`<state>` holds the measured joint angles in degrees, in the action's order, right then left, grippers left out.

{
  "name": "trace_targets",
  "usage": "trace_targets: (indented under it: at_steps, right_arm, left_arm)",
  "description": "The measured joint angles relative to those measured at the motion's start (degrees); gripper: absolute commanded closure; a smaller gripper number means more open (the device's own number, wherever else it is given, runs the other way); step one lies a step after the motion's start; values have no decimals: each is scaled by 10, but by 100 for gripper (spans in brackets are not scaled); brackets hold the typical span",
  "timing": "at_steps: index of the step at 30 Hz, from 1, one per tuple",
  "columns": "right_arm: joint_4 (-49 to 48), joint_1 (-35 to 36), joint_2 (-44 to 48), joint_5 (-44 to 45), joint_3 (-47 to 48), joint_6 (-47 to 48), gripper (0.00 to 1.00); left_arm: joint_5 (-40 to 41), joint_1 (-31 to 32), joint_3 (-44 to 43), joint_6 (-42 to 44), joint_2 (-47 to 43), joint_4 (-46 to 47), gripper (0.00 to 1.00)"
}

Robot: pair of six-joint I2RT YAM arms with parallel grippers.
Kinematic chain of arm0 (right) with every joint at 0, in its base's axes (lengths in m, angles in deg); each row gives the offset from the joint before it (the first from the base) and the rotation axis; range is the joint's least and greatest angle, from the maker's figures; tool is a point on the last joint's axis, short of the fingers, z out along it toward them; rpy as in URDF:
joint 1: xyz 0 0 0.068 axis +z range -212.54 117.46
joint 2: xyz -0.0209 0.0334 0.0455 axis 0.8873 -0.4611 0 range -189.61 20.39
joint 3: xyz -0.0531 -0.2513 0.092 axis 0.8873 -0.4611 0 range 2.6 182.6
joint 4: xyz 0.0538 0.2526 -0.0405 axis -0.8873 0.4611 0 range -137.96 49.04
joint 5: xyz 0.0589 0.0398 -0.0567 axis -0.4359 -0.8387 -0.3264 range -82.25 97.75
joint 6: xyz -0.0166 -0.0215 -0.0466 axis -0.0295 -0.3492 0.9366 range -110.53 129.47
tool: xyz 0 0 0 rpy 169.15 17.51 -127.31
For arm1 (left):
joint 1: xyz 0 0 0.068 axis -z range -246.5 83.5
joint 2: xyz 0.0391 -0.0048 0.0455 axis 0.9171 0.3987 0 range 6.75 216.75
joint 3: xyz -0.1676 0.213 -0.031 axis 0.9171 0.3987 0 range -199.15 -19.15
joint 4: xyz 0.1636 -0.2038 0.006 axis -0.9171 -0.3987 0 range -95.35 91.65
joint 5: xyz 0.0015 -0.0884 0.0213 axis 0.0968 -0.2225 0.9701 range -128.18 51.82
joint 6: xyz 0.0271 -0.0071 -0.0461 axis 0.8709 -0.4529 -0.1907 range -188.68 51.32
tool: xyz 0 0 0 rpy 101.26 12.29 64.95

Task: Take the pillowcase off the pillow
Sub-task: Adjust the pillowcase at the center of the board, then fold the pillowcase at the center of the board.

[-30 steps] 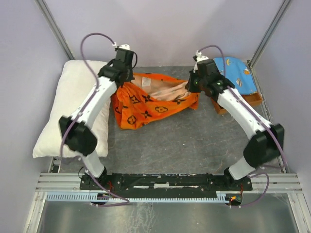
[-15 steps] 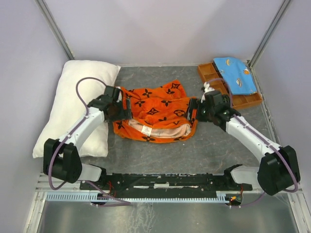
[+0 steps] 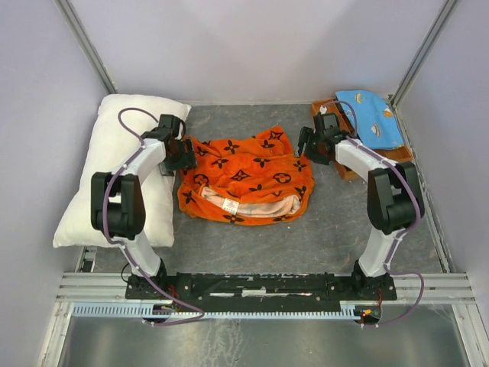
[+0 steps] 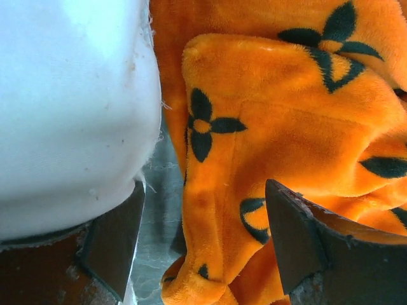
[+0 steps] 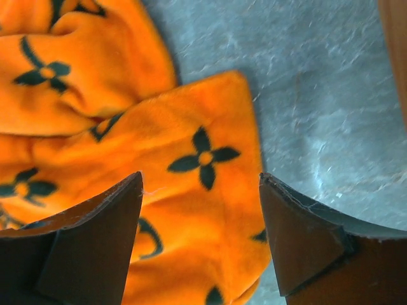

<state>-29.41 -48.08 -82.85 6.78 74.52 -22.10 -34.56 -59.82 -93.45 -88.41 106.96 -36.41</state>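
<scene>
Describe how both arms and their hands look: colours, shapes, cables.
The left arm and right arm match: white tube-like links joined by chunky black joints, each trailed by a thin purple cable that loops free near the wrist. The left hand and right hand are black. Up close, their fingers are dark, flat wedges with brownish edges. No markings or sleeves show.

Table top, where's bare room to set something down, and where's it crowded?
Bare: the near strip of table between the pillowcase and the arm bases, widest at near right. Crowded: the pillow fills the left, the tray with the blue cloth takes the far right corner, the left gripper and right gripper flank the pillowcase.
</scene>
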Motion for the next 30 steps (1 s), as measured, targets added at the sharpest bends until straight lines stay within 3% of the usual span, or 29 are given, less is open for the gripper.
trace_targets:
  at_steps: [10,24,30]
  right_arm:
    - [50,-2,-99,66,136,112,33]
    - [132,-11,-180,55,192,210,34]
    - [161,-5,-196,54,213,239,36]
  left_arm:
    - [7,6,-54,14,16,-8,21]
    - [5,12,-45,23,16,-5,22]
    - [5,12,-43,23,16,-4,16]
